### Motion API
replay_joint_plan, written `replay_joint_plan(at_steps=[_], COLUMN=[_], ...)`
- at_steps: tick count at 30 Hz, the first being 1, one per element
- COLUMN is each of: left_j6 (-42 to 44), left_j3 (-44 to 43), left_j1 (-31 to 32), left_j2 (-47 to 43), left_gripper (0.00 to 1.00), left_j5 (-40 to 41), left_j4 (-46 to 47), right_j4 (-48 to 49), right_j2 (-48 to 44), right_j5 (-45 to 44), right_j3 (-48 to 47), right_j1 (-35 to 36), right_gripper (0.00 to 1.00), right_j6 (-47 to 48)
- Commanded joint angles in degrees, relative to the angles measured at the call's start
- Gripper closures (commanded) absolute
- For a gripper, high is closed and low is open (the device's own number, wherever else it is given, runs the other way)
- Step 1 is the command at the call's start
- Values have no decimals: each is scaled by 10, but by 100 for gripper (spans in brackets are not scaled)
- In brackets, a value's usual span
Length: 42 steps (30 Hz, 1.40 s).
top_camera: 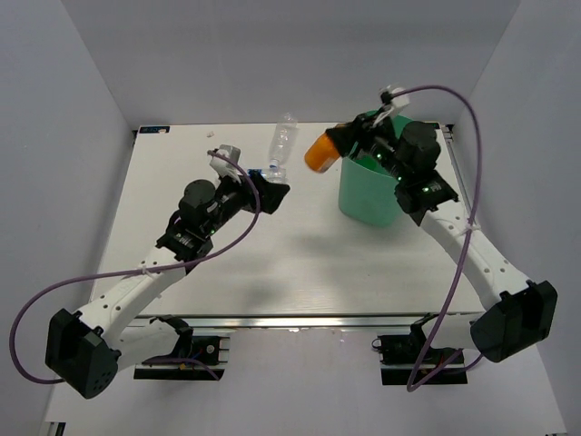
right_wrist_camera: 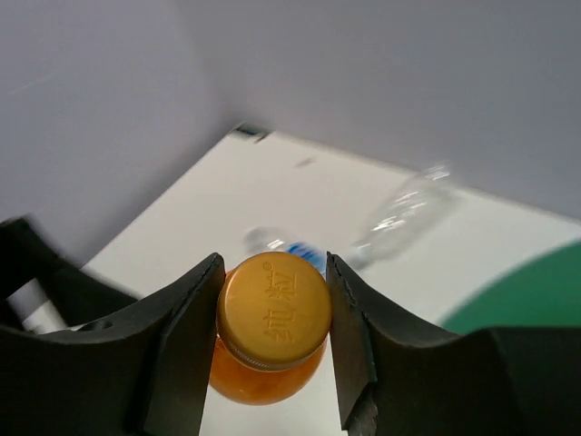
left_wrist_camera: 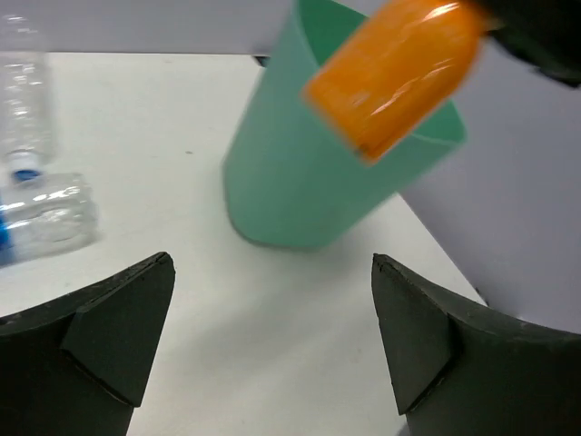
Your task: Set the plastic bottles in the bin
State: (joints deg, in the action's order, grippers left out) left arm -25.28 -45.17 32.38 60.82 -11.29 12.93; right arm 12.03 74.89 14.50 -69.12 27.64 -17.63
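The orange bottle (left_wrist_camera: pixel 395 68) is a small, glossy, see-through bottle of deep orange with a rounded body and a yellow-orange cap (right_wrist_camera: pixel 272 313). The cap carries raised characters stamped in its top, too soft in the right wrist view to read with certainty, and no other label shows on it. The right gripper (right_wrist_camera: pixel 272 272) holds it by the neck, one finger (right_wrist_camera: pixel 182 336) pressed against each side of the cap. The bottle's long axis runs on out past the fingertips, cap toward the wrist and base pointing away and tilted downward. It hangs in the air at the rim of the mint-green bin (top_camera: pixel 368 195), which lies off the right-hand finger in that view. Beyond the fingertips, on the white table (top_camera: pixel 272 263), lie a clear bottle (left_wrist_camera: pixel 23 91) and a second clear bottle with a blue label (left_wrist_camera: pixel 50 216). The left gripper (left_wrist_camera: pixel 272 263) stands with its fingers spread wide and nothing between them. The bin is straight ahead of them, the orange bottle high toward the right finger, and both clear bottles are out past the left finger.
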Motion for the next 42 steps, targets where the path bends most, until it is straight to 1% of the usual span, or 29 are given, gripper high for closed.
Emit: replay_joint_plan(at_steps=[1, 2, 3, 4, 6, 7, 9, 10, 11, 12, 13, 14, 18, 20, 24, 26, 28, 31, 34, 36, 40, 42], left_j6=[-40, -50, -60, -83, -111, -141, -169, -197, -209, -221, -242, -249, -276, -296, -347, -383, -428, -467, -481, -502, -528, -535], left_j3=[-55, -66, -77, -101, -130, -160, -187, -198, -209, -213, -218, -222, -235, -249, -260, -265, -282, -298, -318, -350, -407, -438], left_j1=[1, 1, 0, -5, -14, -33, -56, -86, -101, -116, -140, -146, -159, -164, -165, -165, -166, -166, -166, -166, -166, -165], left_j2=[25, 33, 52, 64, 91, 125, 162, 196, 213, 229, 259, 271, 320, 337, 374, 386, 409, 438, 475, 498, 557, 591], left_gripper=[2, 2, 2, 2, 2, 2, 2, 2, 2, 2, 2, 2, 2, 2, 2, 2, 2, 2, 2, 2, 2, 2], left_j5=[159, 191, 243, 265, 309, 312, 303, 276, 255, 234, 206, 203, 204, 205, 242, 252, 279, 290, 300, 312, 362, 367], left_j4=[-87, -99, -112, -137, -176, -213, -245, -266, -270, -270, -268, -262, -226, -225, -207, -217, -257, -276, -287, -302, -351, -360], right_j4=[-32, -32, -26, -25, -21, -21, -24, -31, -35, -40, -44, -45, -61, -63, -65, -70, -75, -73, -63, -61, -62, -71], right_j2=[-32, -34, -35, -36, -29, -26, -18, -16, -12, -10, -10, -12, -33, -52, -84, -97, -108, -118, -128, -128, -128, -128], right_j5=[-167, -184, -208, -258, -313, -369, -405, -415, -412, -406, -401, -391, -297, -280, -229, -225, -231, -236, -238, -232, -231, -234], right_j3=[-68, -71, -71, -71, -68, -66, -64, -62, -64, -65, -69, -70, -77, -71, -28, -17, -4, 13, 24, 31, 46, 49], right_j1=[-25, -33, -36, -36, -41, -42, -49, -51, -53, -53, -53, -53, -53, -53, -53, -52, -52, -53, -53, -52, -52, -52], right_gripper=[87, 86, 85, 85, 84, 82, 75, 67, 24, 11, 11, 11, 11, 11, 11, 10, 11, 11, 11, 11, 11, 11], right_j6=[83, 95, 119, 132, 172, 181, 206, 220, 230, 237, 241, 242, 251, 237, 218, 216, 211, 210, 208, 202, 195, 194])
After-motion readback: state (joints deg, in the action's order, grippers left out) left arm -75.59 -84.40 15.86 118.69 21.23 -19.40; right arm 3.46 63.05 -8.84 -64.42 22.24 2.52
